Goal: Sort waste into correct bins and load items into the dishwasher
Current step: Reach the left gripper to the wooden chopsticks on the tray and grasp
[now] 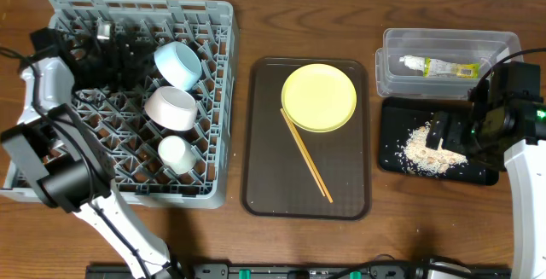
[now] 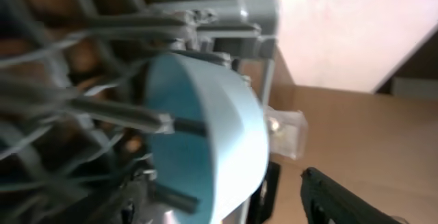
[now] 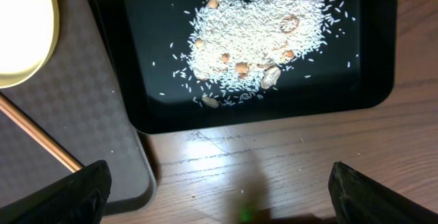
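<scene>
Remote inspection, both arms in view.

Left tool (image 1: pixel 128 50): inside the grey dish rack (image 1: pixel 217 23), right beside the light-blue bowl (image 1: pixel 177 63). On the left wrist view its jaws stand apart with the bowl between them. One finger (image 2: pixel 335 196) is clear of the bowl. I cannot tell whether the other touches it.

Right tool (image 3: pixel 219 172): jaws spread wide, nothing between them. It hangs over the black tray (image 1: pixel 392 113).

Rack contents: the light-blue bowl lies tilted on its side among the pegs. The white bowl (image 1: pixel 171 108) sits just below it in the overhead view. The small white cup (image 1: pixel 177 153) is next in line.

Dark brown tray (image 1: pixel 264 185), beside the rack: it carries the yellow plate (image 1: pixel 319 97) and the two chopsticks (image 1: pixel 307 155). The chopsticks lie together on a diagonal, their upper ends touching the plate's rim.

Waste: the wrapper (image 1: pixel 439 66) lies inside the clear tub (image 1: pixel 392 74). The rice scraps (image 1: pixel 422 153) form a heap in the black tray, with loose grains scattered round it.
</scene>
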`<action>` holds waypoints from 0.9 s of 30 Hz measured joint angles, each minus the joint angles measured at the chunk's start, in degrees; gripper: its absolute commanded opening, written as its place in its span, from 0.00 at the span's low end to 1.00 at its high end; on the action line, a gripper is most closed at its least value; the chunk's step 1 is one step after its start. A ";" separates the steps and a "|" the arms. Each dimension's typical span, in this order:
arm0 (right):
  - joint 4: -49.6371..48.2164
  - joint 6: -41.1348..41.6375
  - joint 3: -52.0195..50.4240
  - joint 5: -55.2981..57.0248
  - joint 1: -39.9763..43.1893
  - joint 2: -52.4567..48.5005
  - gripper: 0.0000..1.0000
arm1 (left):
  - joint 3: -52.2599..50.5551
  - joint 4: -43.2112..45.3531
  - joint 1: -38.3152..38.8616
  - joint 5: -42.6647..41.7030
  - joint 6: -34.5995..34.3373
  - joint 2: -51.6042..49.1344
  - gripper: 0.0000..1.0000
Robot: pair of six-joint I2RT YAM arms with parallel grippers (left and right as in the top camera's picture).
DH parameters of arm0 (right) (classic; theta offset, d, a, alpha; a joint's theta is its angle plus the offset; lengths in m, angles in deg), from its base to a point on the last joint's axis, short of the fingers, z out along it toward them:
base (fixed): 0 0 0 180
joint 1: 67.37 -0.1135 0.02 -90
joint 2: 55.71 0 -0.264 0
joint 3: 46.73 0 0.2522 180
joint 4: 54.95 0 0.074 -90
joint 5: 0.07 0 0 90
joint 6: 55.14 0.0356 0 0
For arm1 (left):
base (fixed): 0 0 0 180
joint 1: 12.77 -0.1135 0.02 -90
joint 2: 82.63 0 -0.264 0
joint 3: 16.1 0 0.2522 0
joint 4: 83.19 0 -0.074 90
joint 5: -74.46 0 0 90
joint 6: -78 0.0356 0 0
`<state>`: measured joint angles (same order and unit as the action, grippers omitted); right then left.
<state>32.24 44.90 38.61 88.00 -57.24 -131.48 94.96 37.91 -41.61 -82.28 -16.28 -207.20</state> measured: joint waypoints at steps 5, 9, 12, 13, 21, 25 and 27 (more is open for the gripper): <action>0.09 0.00 0.00 0.48 0.00 0.00 0.99 | -0.31 -0.33 -1.03 10.01 0.00 7.41 0.81; 0.09 0.00 0.00 0.48 0.00 0.00 0.99 | -0.26 -1.29 -0.87 19.23 -1.18 18.88 0.86; 0.04 0.00 0.00 0.48 0.00 0.00 0.99 | -0.07 -4.98 -0.07 25.29 -3.43 27.10 0.88; 0.09 0.00 0.00 0.48 0.00 0.00 0.99 | -0.02 -6.86 0.52 27.19 -4.48 29.59 0.88; 0.11 0.00 0.00 0.48 0.00 0.00 0.99 | 0.13 -22.36 12.52 40.92 -12.76 37.16 0.89; 0.22 0.00 0.00 0.48 0.00 0.00 0.99 | 0.04 -27.10 22.10 48.30 -18.36 36.96 0.90; 0.20 0.00 0.00 0.48 0.00 0.00 0.99 | -0.46 -27.32 27.67 51.84 -21.49 36.94 0.90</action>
<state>32.43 44.90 38.61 88.48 -57.24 -131.48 94.50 10.59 -13.94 -30.43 -37.76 -170.26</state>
